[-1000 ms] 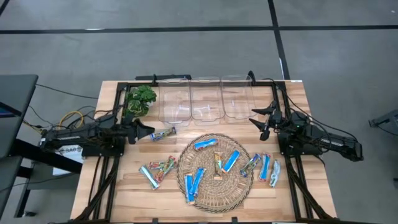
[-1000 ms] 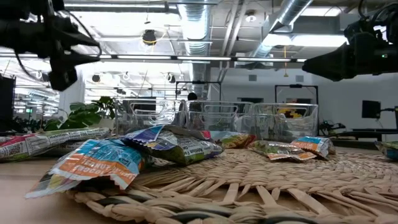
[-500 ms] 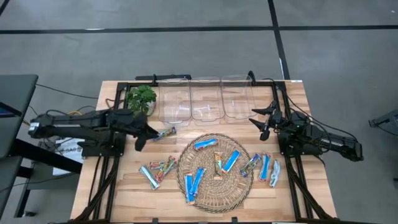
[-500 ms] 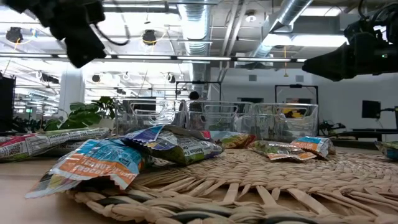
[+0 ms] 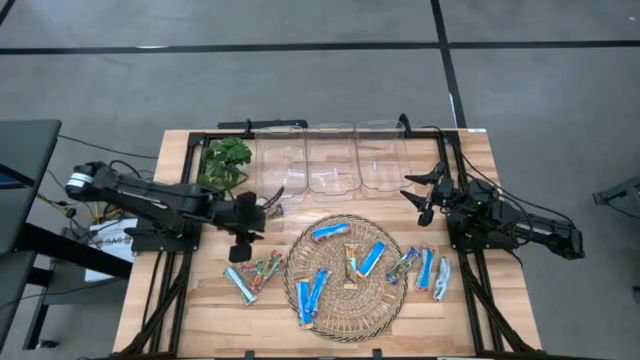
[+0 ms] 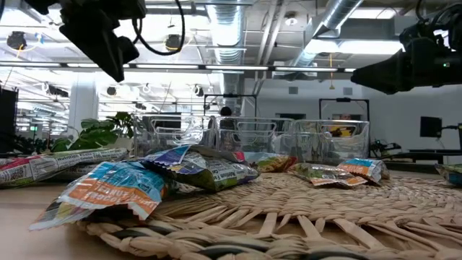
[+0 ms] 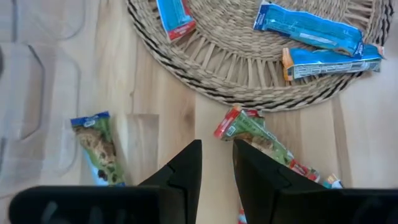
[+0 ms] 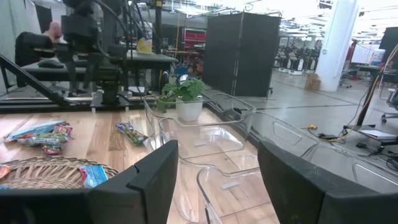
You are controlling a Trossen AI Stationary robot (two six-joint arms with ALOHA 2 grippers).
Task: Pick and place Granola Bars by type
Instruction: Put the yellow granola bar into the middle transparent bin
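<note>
Several granola bars lie on the table and on the round woven mat (image 5: 345, 278): blue ones (image 7: 308, 28) on the mat, and a multicoloured one (image 7: 96, 146) on the wood near the clear bins (image 5: 330, 160). A red-green cluster (image 7: 255, 137) lies left of the mat. My left gripper (image 7: 216, 155) hangs slanting down over bare wood between that single bar and the cluster, its fingers narrowly open with nothing between them; the high view shows it as well (image 5: 241, 248). My right gripper (image 8: 217, 162) waits open and level at the table's right (image 5: 425, 195).
Three clear bins stand in a row along the far edge, with a small potted plant (image 5: 225, 160) to their left. More bars (image 5: 430, 270) lie right of the mat. Black frame rails (image 5: 165, 280) run along both sides of the table.
My left gripper has swung from the table's left side toward the mat, lowering and tipping from level to slanting down, and now hangs over the wood between the single bar and the cluster. No bar has moved.
</note>
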